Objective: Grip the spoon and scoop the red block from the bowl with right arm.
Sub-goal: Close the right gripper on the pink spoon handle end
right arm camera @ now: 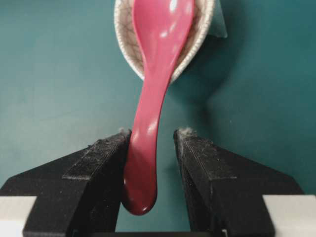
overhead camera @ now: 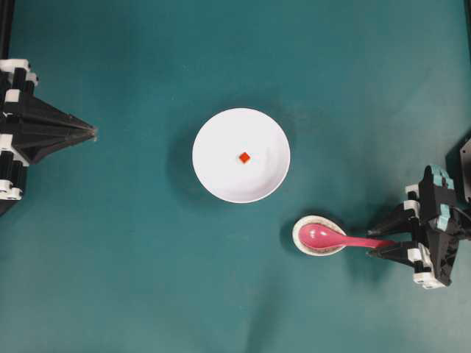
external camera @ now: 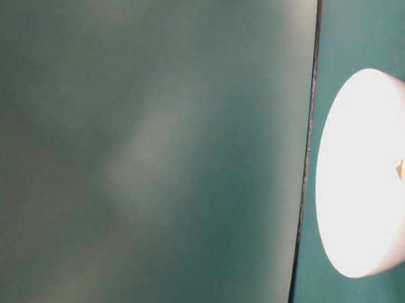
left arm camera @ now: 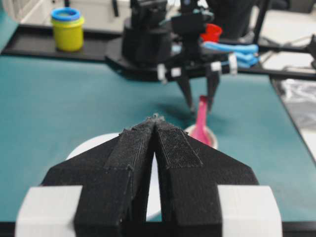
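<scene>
Pink-red spoon [right arm camera: 148, 123] handle between open right jaws, scoop in speckled dish [right arm camera: 200, 34]

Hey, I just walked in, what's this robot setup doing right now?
The right gripper has its open jaws on either side of the handle of the pink spoon, which lies in a small speckled dish; it has not closed on it yet. The red block sits in the middle of the white bowl on the green table. The left gripper is shut, well away at the table's left side, holding nothing.
</scene>
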`<action>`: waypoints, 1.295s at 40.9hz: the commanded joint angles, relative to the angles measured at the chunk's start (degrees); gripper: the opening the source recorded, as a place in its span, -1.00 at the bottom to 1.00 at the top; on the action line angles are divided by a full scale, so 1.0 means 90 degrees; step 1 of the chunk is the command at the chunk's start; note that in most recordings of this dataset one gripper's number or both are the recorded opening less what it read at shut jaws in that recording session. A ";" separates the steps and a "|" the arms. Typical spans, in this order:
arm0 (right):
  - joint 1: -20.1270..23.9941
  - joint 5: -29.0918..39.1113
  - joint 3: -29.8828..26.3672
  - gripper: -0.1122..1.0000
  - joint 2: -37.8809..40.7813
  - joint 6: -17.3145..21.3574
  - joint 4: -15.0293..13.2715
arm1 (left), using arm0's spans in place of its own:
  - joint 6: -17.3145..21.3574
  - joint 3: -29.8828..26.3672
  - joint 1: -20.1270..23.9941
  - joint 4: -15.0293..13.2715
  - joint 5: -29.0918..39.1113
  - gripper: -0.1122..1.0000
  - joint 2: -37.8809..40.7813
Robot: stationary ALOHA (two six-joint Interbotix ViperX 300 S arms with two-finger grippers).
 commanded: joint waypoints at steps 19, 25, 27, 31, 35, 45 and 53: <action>0.0039 -0.0352 0.0107 0.05 -0.0029 -0.0215 0.0000 | 0.0000 -0.0146 0.0039 0.0020 0.0000 -0.80 0.0049; 0.0039 -0.0371 0.0107 0.06 -0.0029 -0.0264 0.0000 | -0.0010 -0.0146 0.0049 0.0020 0.0000 -0.80 0.0059; 0.0039 -0.0391 0.0098 0.06 -0.0029 -0.0293 0.0000 | 0.0000 -0.0146 0.0049 0.0020 0.0000 -0.80 0.0049; 0.0039 -0.0469 0.0107 0.05 -0.0029 -0.0312 0.0000 | 0.0000 -0.0137 0.0049 0.0020 0.0000 -0.80 0.0059; 0.0039 -0.0498 0.0098 0.05 -0.0029 -0.0322 0.0000 | 0.0000 -0.0137 0.0049 0.0020 0.0000 -0.80 0.0049; 0.0039 -0.0498 0.0088 0.02 -0.0029 -0.0322 0.0000 | 0.0000 -0.0137 0.0049 0.0020 0.0000 -0.80 0.0059; 0.0039 -0.0498 0.0098 -0.08 -0.0029 -0.0352 -0.0010 | 0.0000 -0.0137 0.0049 0.0020 0.0000 -0.80 0.0059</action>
